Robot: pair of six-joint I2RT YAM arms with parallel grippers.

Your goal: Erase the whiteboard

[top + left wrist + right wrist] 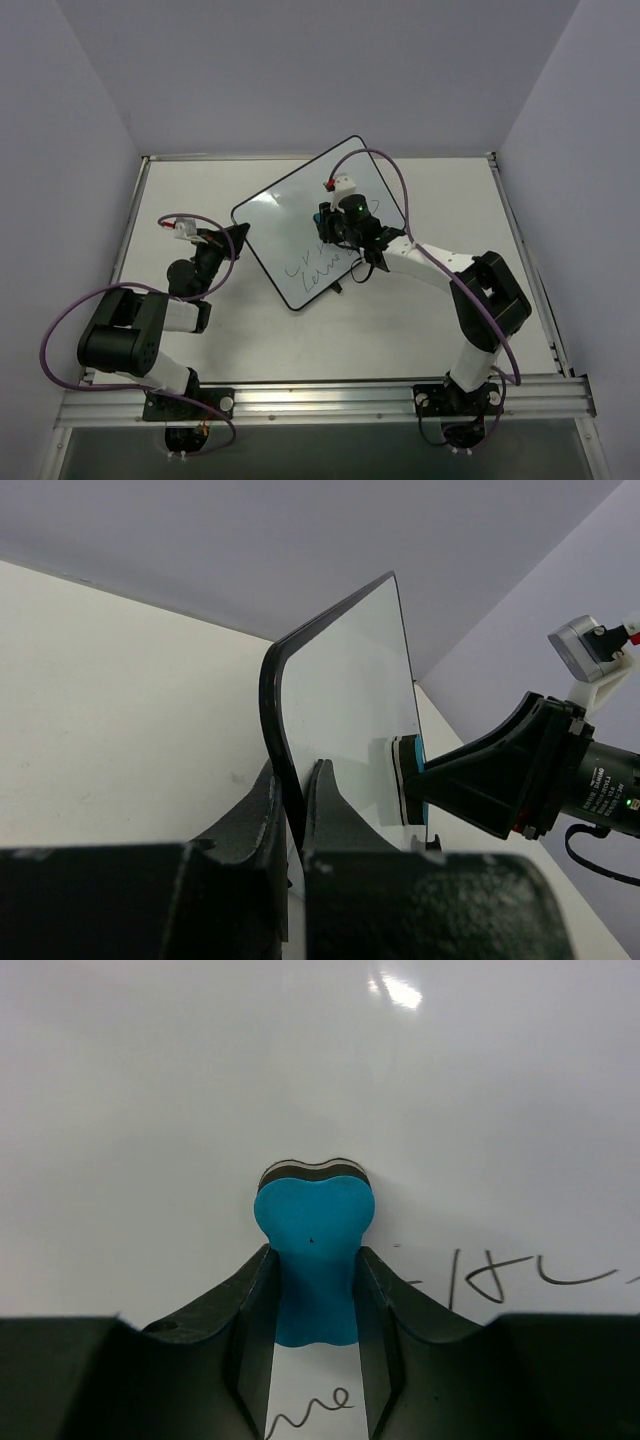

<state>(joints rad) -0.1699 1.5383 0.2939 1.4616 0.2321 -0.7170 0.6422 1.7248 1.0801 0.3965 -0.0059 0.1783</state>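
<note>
The whiteboard (290, 215) lies tilted across the middle of the table, white with a thin black frame and black handwriting on its near part. My left gripper (236, 236) is shut on the board's left edge; in the left wrist view the black frame (272, 695) sits between my fingers. My right gripper (328, 222) is shut on a small blue eraser (313, 1250) and presses it against the board's face (200, 1110). Writing shows just right of and below the eraser. The eraser also shows in the left wrist view (408, 792).
The table (200, 330) has a raised metal rim at its near edge (330, 398). Purple-grey walls close in the left, far and right sides. Purple cables loop off both arms.
</note>
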